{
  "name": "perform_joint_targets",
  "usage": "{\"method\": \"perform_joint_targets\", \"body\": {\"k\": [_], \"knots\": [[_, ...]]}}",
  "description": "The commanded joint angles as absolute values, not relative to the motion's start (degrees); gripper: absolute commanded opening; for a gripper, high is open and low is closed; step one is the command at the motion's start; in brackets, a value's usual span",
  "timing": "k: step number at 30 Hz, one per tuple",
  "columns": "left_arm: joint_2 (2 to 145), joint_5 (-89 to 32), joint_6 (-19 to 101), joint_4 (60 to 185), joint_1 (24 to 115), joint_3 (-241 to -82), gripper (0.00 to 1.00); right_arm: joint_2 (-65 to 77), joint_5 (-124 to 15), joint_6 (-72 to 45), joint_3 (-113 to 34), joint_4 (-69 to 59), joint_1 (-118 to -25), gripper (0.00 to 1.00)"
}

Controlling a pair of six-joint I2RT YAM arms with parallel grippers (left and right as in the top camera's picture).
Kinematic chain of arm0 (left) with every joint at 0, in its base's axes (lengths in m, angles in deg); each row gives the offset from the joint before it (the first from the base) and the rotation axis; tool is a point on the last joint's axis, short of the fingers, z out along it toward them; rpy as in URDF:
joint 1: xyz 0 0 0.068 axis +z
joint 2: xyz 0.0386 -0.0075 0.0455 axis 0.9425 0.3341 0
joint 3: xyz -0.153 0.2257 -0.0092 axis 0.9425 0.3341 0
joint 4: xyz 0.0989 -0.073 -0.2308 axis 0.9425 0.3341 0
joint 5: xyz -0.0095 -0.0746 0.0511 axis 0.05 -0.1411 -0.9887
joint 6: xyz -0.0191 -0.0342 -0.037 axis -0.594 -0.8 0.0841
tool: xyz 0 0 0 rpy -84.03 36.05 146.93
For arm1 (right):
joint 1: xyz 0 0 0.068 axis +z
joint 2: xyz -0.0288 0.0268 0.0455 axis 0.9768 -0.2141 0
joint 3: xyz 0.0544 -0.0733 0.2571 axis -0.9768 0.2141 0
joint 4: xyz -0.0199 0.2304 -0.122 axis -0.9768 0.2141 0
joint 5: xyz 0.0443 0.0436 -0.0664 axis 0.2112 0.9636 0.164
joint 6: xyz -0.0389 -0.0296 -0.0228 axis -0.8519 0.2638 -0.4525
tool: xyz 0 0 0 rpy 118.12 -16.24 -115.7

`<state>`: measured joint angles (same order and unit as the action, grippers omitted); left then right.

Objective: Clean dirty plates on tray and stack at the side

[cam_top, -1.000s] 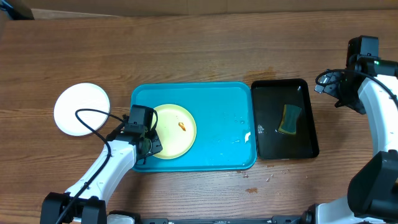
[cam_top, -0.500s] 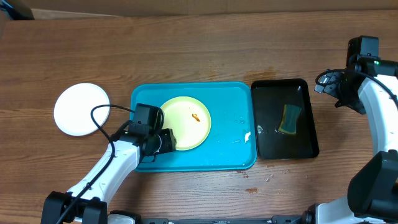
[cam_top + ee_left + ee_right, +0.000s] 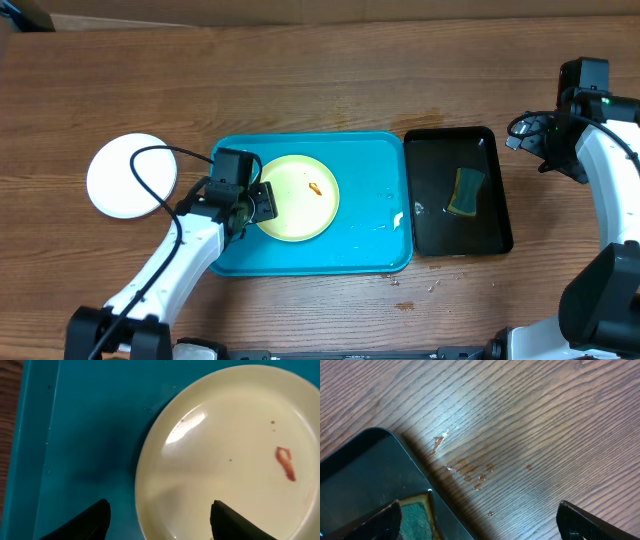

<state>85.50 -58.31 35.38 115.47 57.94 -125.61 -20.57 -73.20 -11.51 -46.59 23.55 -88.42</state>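
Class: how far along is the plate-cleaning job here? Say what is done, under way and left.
Done: one spotless white plate sits on the table beside the blue tray. Under way: the open left gripper is at the rim of the yellow-green plate, its smear unwiped. Left: wipe it with the sponge lying in the black tray, then stack it on the white plate.

A big brown wooden table [image 3: 330, 80] fills the view, with long dark lines running through the wood. Along its far edge is a pale tan strip [image 3: 300, 8]. On the right, small wet drops [image 3: 472, 472] sit on the wood, and soft light shines there.
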Motion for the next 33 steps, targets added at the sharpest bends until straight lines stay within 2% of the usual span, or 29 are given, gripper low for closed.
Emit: {"method": "perform_joint_targets", "body": {"k": [1,8,11,13,20,26,28,29,31,33], "knots": [[89.6,-61.8,34.3,115.0,57.8,-126.6,0.66,-19.5,-73.6,-11.1,-47.4,23.3,-88.3,1.0],[95.5,-54.0,34.4,112.0,57.8,-126.6,0.67,-19.5,-73.6,-11.1,-47.4,23.3,-88.3,1.0],[95.3,-53.5,35.3,111.9,57.8,-126.7,0.51,-19.5,-73.6,-11.1,-47.4,23.3,-88.3,1.0],[95.2,-52.3,39.1,111.9,57.8,-127.0,0.44,-19.5,-73.6,-11.1,-47.4,23.3,-88.3,1.0],[95.2,-51.1,43.2,112.2,57.7,-127.1,0.27,-19.5,-71.6,-10.8,-47.4,20.9,-88.3,1.0],[95.2,-51.5,43.2,111.6,57.7,-127.1,0.13,-19.4,-56.7,-11.5,-47.6,16.5,-88.3,1.0],[95.2,-51.4,43.2,111.6,57.7,-127.1,0.08,-19.3,-43.3,-21.0,-47.9,18.4,-88.2,1.0],[95.2,-51.3,43.2,111.6,57.7,-127.1,0.06,-19.3,-38.2,-22.6,-47.9,19.4,-88.1,0.98],[95.2,-51.3,43.2,111.7,57.7,-127.1,0.05,-19.3,-36.8,-22.7,-47.9,22.0,-86.9,0.83],[95.2,-51.3,43.2,111.9,57.7,-127.1,0.05,-19.3,-41.3,-22.4,-47.9,24.9,-85.1,0.8]]}}
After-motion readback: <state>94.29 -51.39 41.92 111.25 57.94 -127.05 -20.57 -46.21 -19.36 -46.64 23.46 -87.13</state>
